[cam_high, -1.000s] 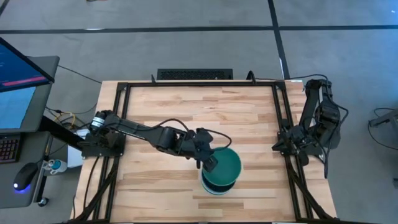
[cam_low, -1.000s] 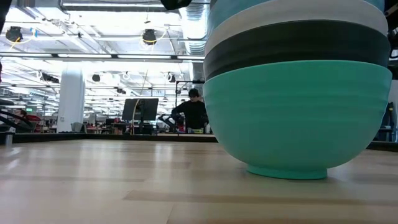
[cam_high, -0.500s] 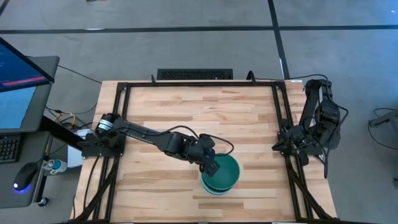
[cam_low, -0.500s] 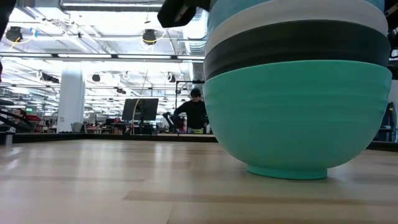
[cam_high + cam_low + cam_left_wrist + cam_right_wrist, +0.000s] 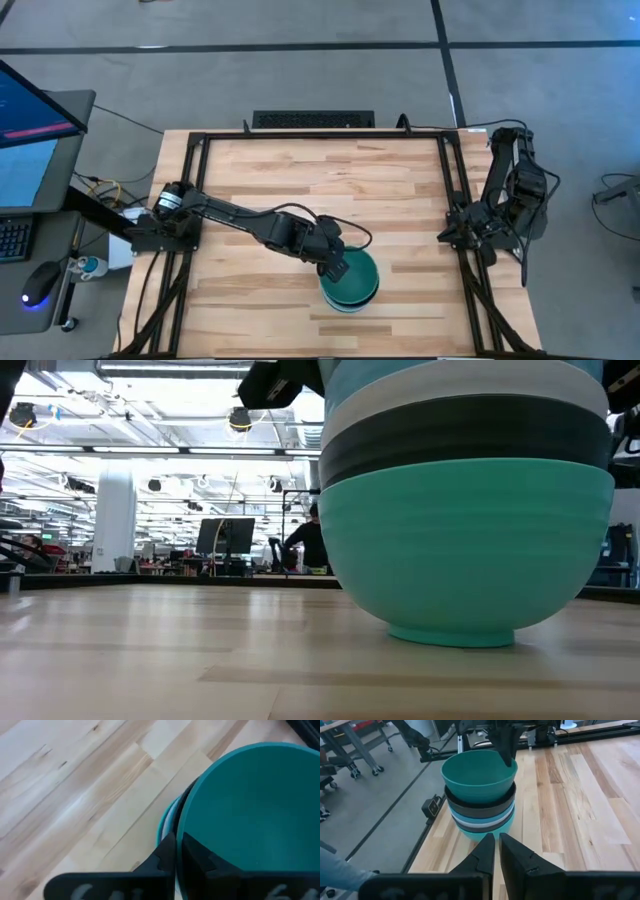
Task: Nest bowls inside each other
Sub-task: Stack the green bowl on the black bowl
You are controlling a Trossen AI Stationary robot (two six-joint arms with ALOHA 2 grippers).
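Wooden slatted table (image 5: 300,180) carries one nested bowl stack (image 5: 350,283) at lower centre of the high view. Left gripper (image 5: 335,266) clenched on the topmost darker teal-green round bowl (image 5: 250,810). Right gripper (image 5: 456,233) clenched on nothing, at the frame's right edge.

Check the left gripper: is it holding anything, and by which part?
Yes. The left gripper pinches the rim of the teal-green bowl, the top one of the stack, one finger inside, one outside.

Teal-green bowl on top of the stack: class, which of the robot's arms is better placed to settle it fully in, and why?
The left. The left gripper is pinching the rim of the teal-green bowl atop the stack, while the right gripper waits, shut, at the table's right edge, well away from the bowls.
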